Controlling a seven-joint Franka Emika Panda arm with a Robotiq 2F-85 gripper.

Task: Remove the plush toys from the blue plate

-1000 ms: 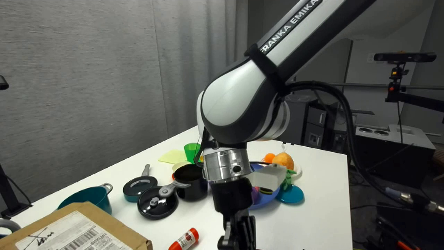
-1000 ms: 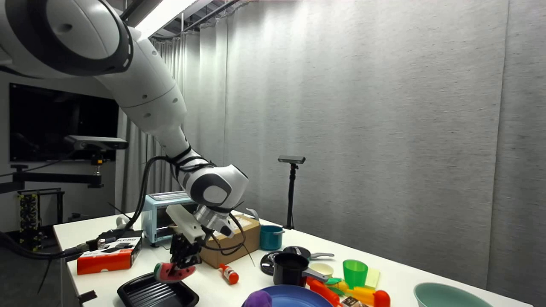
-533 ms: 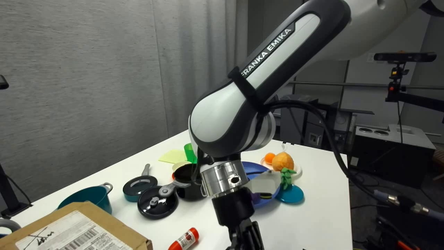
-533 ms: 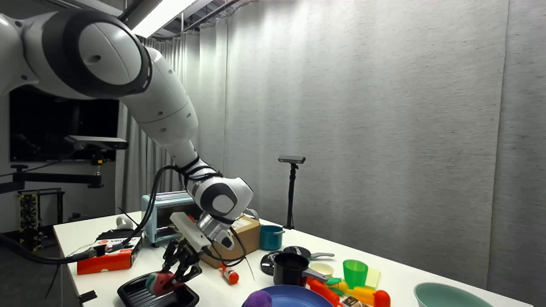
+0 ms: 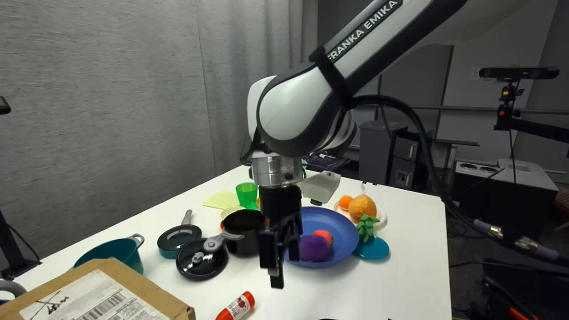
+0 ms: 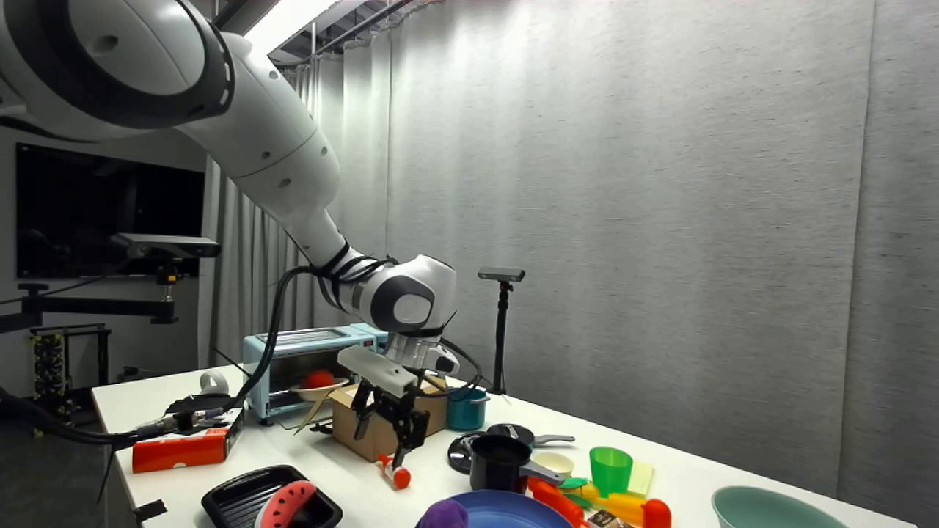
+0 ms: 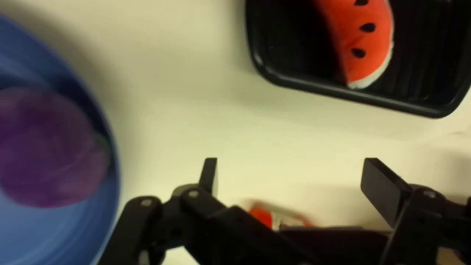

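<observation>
Your gripper (image 7: 290, 173) stands wide, empty. Melon (image 7: 364, 40) lies in black tray (image 7: 423, 66); purple toy (image 5: 314, 249), red toy (image 5: 323, 234) on blue plate (image 5: 335, 222).

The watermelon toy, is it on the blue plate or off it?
Off. In the wrist view the watermelon toy lies in the black tray, with white table showing between the tray and the blue plate.

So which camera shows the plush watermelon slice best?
An exterior view: most of the plush watermelon slice shows, in the black grill pan. The wrist view, though closer, crops more; no other view shows it.
</observation>
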